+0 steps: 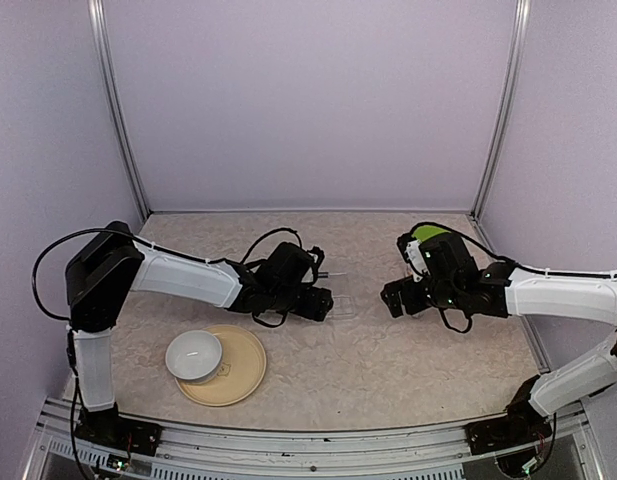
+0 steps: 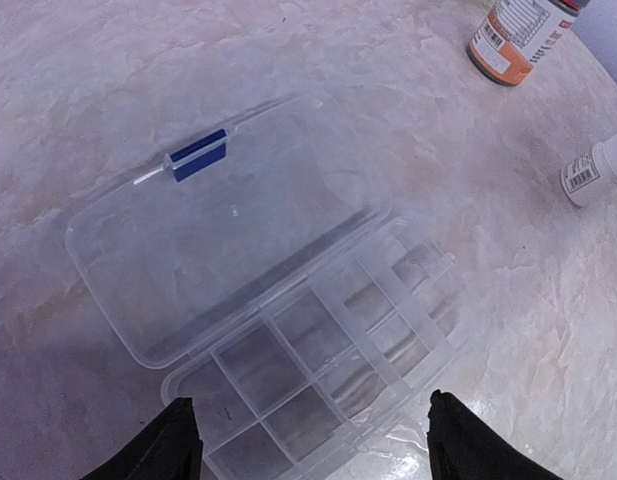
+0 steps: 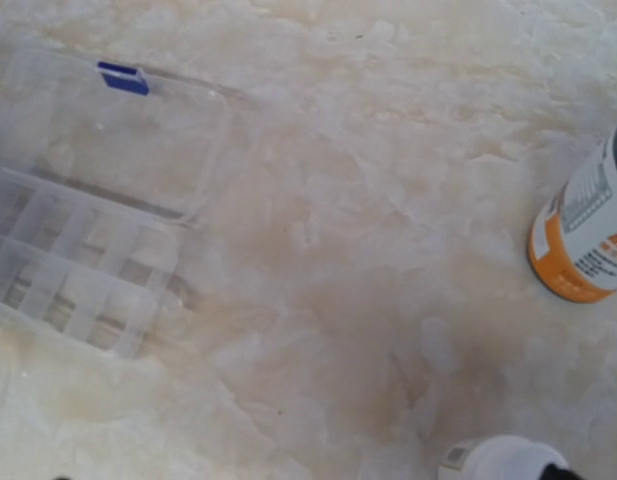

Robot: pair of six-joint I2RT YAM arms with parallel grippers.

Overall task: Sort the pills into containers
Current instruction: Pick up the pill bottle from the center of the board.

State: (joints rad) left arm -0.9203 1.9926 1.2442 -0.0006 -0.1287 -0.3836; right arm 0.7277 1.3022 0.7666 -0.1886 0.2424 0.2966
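Left pincer (image 2: 313, 445) hangs spread wide over the near rim of the clear pill box (image 2: 428, 300), pinching nothing; its forearm stretches rightward from a raised elbow. Its compartments (image 2: 253, 360) lie open, the lid (image 2: 218, 240) folded flat beside them, blue latch (image 2: 198, 155) at its outer edge. Right pincer (image 1: 392, 298) faces it across bare tabletop (image 3: 338, 250), seemingly spread, though only finger slivers show. An orange-labelled bottle (image 3: 583, 235) and a white bottle (image 2: 593, 172) sit well apart from the box.

Open pill box (image 3: 88, 200), orange-labelled bottle (image 3: 583, 240)
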